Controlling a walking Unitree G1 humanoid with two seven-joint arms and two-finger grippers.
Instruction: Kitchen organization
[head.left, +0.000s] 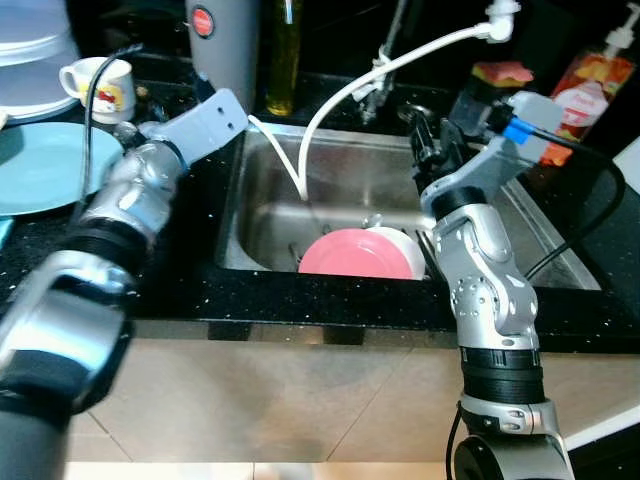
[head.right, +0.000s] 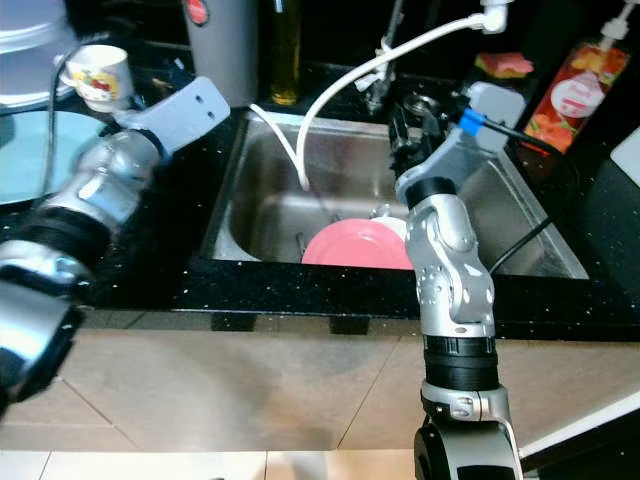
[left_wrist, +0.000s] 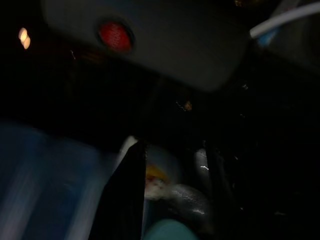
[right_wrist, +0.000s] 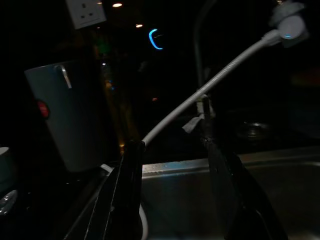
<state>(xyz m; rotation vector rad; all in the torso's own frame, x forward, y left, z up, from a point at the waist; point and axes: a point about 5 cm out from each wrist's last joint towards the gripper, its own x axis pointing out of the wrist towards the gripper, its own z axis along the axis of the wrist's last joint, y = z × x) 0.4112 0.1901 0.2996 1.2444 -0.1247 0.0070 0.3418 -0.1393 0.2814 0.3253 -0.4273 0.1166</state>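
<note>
- A home kitchen.
- A stainless steel sink (head.left: 360, 190) is set in a black speckled countertop (head.left: 180, 280).
- A pink plate (head.left: 360, 255) lies in the sink.
- A mug (head.left: 100, 88), a blue plate (head.left: 45, 165) and an oil bottle (head.left: 284, 55) stand on the counter.

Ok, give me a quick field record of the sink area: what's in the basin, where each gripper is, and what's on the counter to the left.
sink: steel basin set in a black counter
in basin: pink plate lying over a white dish
hose: white hose arcs from the upper right down into the basin
left gripper: open, over the left counter near the mug
right gripper: open, above the basin's right side
left counter: blue plate, grey canister
</note>
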